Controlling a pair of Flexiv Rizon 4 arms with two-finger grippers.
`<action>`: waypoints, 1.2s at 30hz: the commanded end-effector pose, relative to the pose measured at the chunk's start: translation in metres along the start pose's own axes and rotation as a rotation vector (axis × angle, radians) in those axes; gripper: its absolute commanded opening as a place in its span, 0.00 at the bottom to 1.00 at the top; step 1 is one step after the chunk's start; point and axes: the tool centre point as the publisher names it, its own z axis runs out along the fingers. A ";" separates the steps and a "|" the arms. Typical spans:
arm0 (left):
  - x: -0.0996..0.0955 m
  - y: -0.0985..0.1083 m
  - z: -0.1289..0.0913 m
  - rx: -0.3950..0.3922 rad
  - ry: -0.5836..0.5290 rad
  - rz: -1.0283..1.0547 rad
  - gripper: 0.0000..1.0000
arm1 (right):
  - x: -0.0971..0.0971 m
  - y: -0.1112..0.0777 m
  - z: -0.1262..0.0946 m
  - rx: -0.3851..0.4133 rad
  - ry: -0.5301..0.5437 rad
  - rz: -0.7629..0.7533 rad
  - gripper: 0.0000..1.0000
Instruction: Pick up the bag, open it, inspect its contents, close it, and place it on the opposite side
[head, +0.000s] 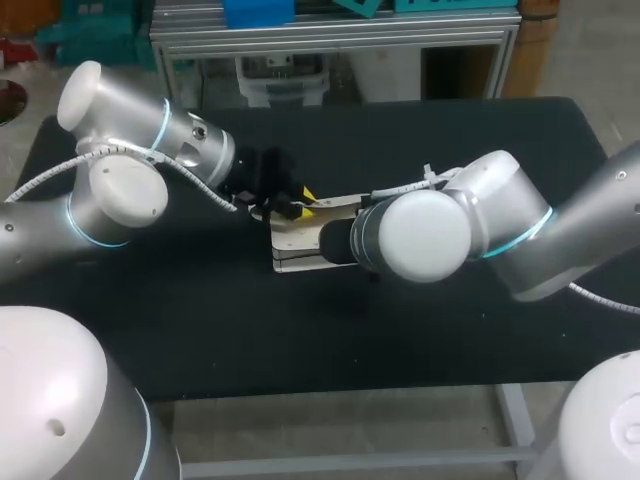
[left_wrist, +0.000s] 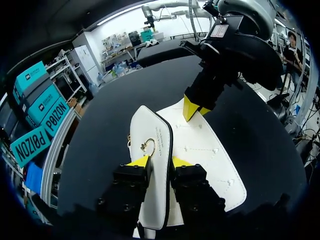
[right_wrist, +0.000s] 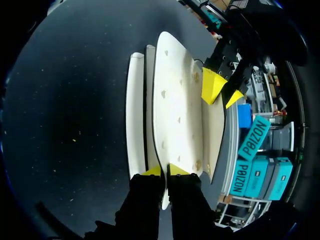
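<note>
Clamping one white bag (left_wrist: 200, 150) are two pairs of jaws.

Left tool (left_wrist: 157, 161) and right tool (right_wrist: 164, 170) face each other (each clamping the bag (left_wrist: 200, 150)).

Rounded silver-white arms (head: 130, 150) carry cyan joint rings (head: 163, 125) and white cables (head: 45, 175), ending in black, yellow-tipped tools (left_wrist: 160, 162).

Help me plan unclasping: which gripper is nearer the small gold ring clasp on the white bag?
Left. The left gripper clamps the raised flap of the white bag, the gold ring clasp just ahead of it; the right gripper grips the bag's far edge.
</note>
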 end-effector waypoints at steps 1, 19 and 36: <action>0.000 -0.001 -0.001 0.000 -0.004 0.004 0.24 | 0.001 0.001 0.003 0.002 -0.004 0.000 0.00; 0.038 0.016 0.032 -0.032 0.180 0.002 0.00 | 0.001 0.001 0.003 0.002 -0.004 0.000 0.00; 0.028 0.005 0.002 0.008 0.100 0.029 0.18 | 0.001 0.001 0.003 0.002 -0.004 0.000 0.00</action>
